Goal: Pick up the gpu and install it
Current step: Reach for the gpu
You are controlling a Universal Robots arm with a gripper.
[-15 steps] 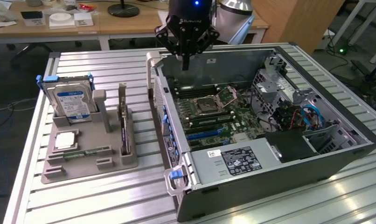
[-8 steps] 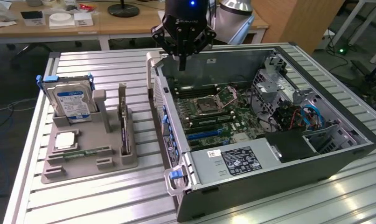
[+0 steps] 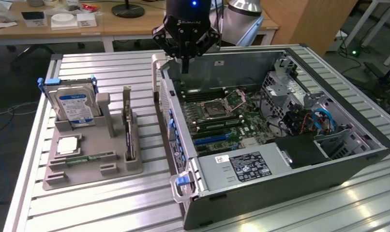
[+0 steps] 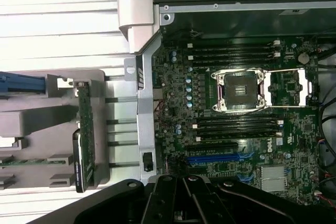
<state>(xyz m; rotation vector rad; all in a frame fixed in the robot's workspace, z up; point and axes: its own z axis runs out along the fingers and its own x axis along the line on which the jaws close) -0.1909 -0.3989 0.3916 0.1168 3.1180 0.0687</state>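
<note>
The gpu (image 3: 128, 130) stands on its edge in a slot of the grey holder (image 3: 85, 169), at the exterior view's left of the open computer case (image 3: 272, 140). In the wrist view the gpu (image 4: 84, 140) shows edge-on, with a green board edge and a black face. My gripper (image 3: 185, 66) hangs above the case's far corner, over the motherboard (image 3: 214, 113), well apart from the gpu. Its fingers are shut together and hold nothing. The gripper (image 4: 184, 184) also shows over the motherboard (image 4: 236, 103), near a blue expansion slot (image 4: 218, 158).
The holder also carries a silver hard drive with a blue label (image 3: 75, 104), a processor (image 3: 67, 145) and a narrow green memory stick (image 3: 88, 158). The case holds a power supply (image 3: 243, 166) and cables (image 3: 311, 121). The case's side wall (image 3: 164, 96) rises between holder and motherboard.
</note>
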